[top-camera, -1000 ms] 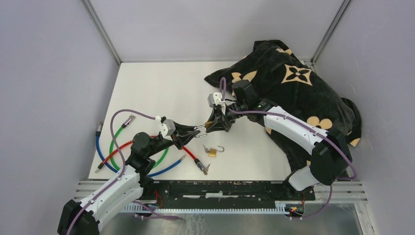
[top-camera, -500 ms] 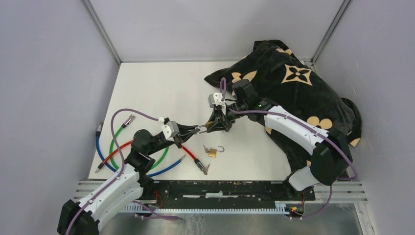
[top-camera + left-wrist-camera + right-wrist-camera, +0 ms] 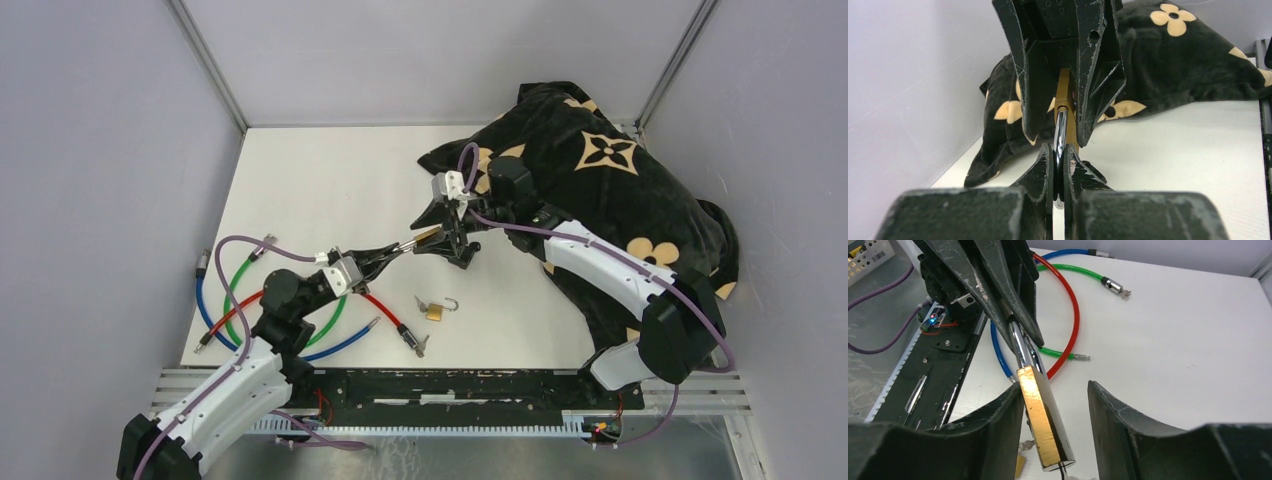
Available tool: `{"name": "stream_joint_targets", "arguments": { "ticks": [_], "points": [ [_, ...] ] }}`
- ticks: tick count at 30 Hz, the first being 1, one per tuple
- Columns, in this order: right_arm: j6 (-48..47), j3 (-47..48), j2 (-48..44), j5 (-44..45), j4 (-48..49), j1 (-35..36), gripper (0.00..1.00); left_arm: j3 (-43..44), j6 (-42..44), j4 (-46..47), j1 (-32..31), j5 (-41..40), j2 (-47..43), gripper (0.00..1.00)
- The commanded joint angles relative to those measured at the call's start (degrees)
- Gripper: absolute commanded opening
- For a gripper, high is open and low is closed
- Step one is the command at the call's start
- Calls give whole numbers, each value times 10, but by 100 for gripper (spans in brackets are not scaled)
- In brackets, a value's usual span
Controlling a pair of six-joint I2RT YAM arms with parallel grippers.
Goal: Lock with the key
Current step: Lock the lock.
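Observation:
A brass padlock (image 3: 425, 238) with a chrome shackle hangs above the table's middle. My left gripper (image 3: 397, 247) is shut on the shackle (image 3: 1060, 127), its fingers (image 3: 1044, 165) pinching the chrome bar. My right gripper (image 3: 440, 236) is open, its fingers standing either side of the brass body (image 3: 1040, 417) with a gap on the right. A second small brass padlock (image 3: 436, 312) lies with its shackle open on the table. A small key-like metal piece (image 3: 419, 346) lies near the front edge; I cannot make out a key for sure.
Red, green and blue cables (image 3: 300, 320) coil at the front left, under the left arm. A black cushion with tan flowers (image 3: 600, 170) fills the back right corner. The black rail (image 3: 450, 385) runs along the near edge.
My left gripper has shut on the shackle. My right gripper has opened off the padlock body and drawn back a little toward the cushion.

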Motion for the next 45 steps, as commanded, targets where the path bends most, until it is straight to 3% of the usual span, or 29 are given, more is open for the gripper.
{"name": "stream_joint_targets", "arguments": {
  "ticks": [1,4,7,12,23,29,33,37,41,45],
  "points": [
    [37,-13,-23,-18,99,-12,57,49,11,102,-6,-2,-19,2],
    [61,-35,-28,-59,150,-25,66,53,-9,110,-6,-5,-20,2],
    [82,-41,-18,-94,168,-30,68,57,-36,121,-6,-6,-19,2],
    [98,-59,-23,-100,182,-29,67,61,-64,129,-5,-18,-15,2],
    [363,-150,-28,-87,497,-30,59,61,-89,137,-6,-23,-11,2],
    [390,-146,-26,-72,524,-23,59,60,-94,134,-6,-21,-12,2],
    [395,-144,-18,-70,526,-14,37,62,-96,137,-6,-22,-11,2],
    [399,-142,-17,-65,523,-14,27,62,-119,141,-6,-28,-14,2],
    [413,-139,-20,-53,530,-14,0,55,-176,141,-5,-22,-15,2],
    [424,-135,-31,-26,537,-16,0,51,-239,124,-3,-12,-11,2]
  ]
}}
